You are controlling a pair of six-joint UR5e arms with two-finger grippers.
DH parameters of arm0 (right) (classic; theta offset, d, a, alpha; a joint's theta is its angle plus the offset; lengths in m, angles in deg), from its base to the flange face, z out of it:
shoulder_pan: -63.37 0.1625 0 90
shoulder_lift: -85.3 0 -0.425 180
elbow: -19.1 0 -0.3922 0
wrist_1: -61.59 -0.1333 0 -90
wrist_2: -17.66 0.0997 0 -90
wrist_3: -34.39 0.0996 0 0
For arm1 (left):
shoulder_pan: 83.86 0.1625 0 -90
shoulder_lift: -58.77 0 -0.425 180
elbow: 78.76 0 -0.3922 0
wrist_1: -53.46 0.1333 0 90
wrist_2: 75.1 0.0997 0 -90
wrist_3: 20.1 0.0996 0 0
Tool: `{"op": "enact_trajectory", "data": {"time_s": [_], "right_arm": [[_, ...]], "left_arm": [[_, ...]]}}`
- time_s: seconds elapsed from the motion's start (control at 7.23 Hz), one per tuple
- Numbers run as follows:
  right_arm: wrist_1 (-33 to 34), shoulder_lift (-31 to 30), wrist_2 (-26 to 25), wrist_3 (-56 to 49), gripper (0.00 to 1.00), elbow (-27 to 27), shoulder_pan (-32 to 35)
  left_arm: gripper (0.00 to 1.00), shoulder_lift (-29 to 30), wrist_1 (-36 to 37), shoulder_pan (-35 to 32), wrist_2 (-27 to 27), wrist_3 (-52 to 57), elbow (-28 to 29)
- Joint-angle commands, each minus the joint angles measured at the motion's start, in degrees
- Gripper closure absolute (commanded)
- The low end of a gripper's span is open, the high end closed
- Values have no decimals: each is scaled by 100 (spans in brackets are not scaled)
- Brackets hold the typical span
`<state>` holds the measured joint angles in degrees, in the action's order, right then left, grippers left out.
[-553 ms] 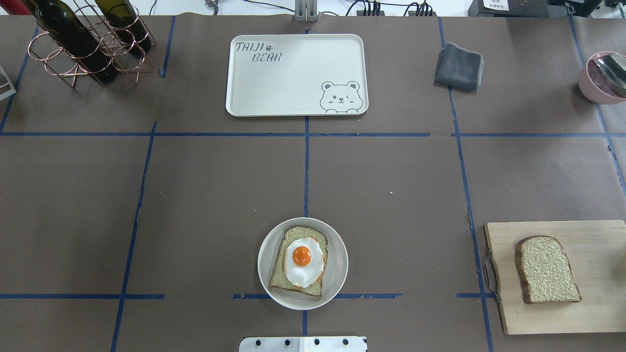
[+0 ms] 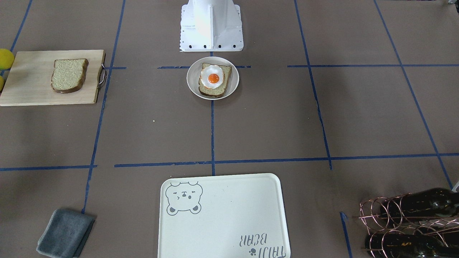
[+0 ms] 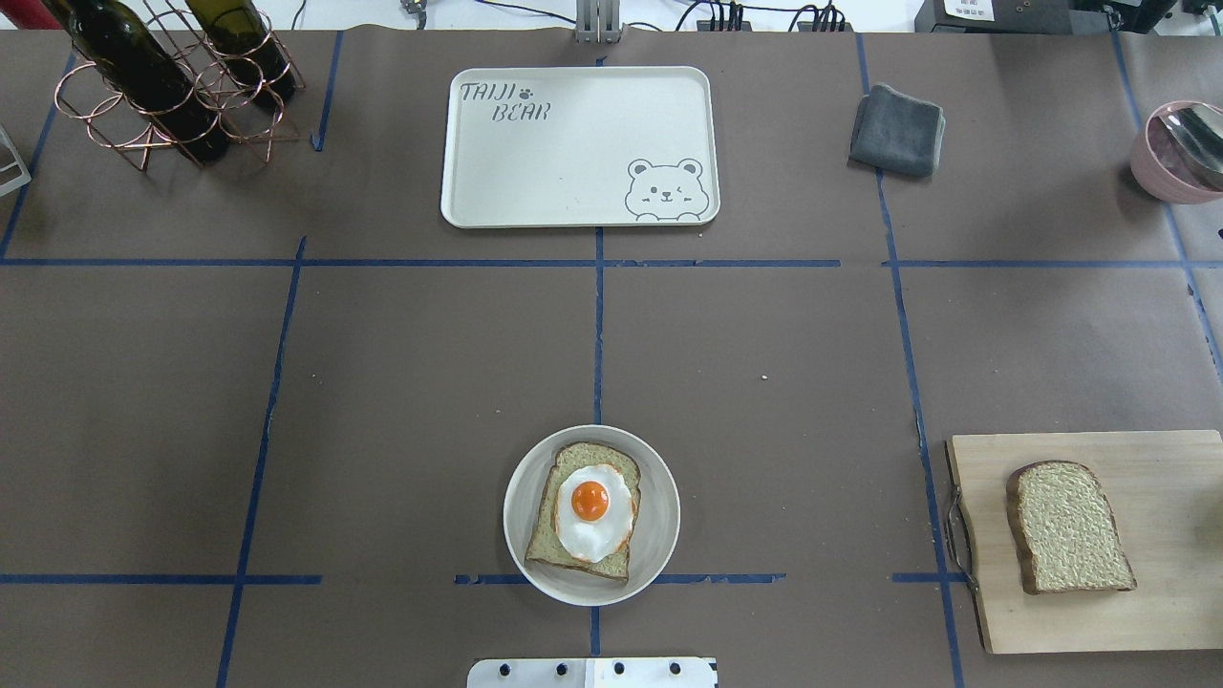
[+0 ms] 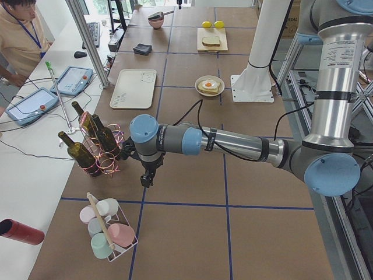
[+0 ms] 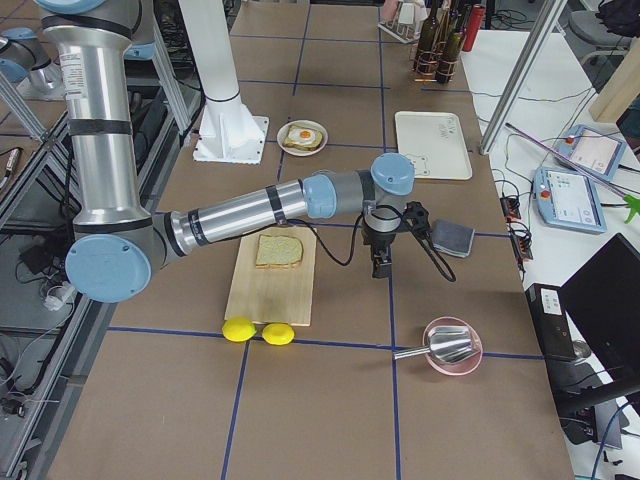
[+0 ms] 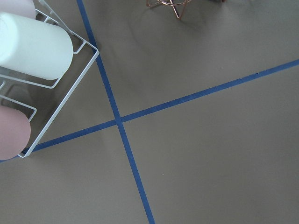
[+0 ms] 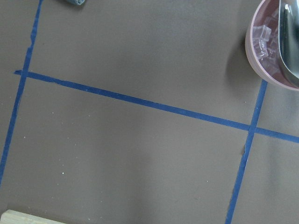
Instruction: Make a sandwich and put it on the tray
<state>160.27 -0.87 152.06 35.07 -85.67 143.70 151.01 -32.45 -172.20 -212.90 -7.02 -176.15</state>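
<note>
One bread slice point(image 3: 599, 457) lies on a small round white plate point(image 3: 661, 535) near the robot's base, with the fried egg point(image 3: 590, 511) on top of it. The second bread slice point(image 3: 1070, 526) lies on the wooden cutting board point(image 3: 1166, 459) at the right. The cream bear tray point(image 3: 573, 162) stands at the far middle with nothing on it. My left gripper point(image 4: 147, 177) hangs over the table near the bottle rack. My right gripper point(image 5: 380, 265) hangs between the cutting board and a grey cloth. I cannot tell whether either is open or shut.
A copper rack with wine bottles point(image 3: 162, 81) is at the far left. A grey cloth point(image 3: 896, 129) and a pink bowl with a spoon point(image 3: 1180, 153) are at the far right. A wire rack of cups point(image 6: 32, 56) and two lemons point(image 5: 255, 330) sit on the table, toward the table's ends.
</note>
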Motion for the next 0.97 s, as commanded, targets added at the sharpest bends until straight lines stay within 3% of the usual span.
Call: {"op": "enact_trajectory", "data": {"time_s": [0.0, 0.14, 0.28, 0.42, 0.55, 0.83], "right_arm": [[-7, 4, 24, 2, 0, -35, -70], [-137, 4, 190, 2, 0, -78, -288], [-678, -49, 426, 411, 0, -79, -621], [-1275, -67, 429, 1486, 0, -157, -1042], [-2230, -276, 298, 2697, 0, -201, -1455], [-3667, -1196, 253, 3385, 0, -254, -1687]], "left_arm": [[0, -22, -13, 2, -79, -16, -86], [0, -31, -57, 2, -88, 19, -52], [0, 39, -188, 10, -71, 37, 1], [0, -39, -468, 2, -79, 28, -16], [0, -74, -540, 2, -88, 28, -43], [0, -75, -610, 2, -88, 37, -78]]}}
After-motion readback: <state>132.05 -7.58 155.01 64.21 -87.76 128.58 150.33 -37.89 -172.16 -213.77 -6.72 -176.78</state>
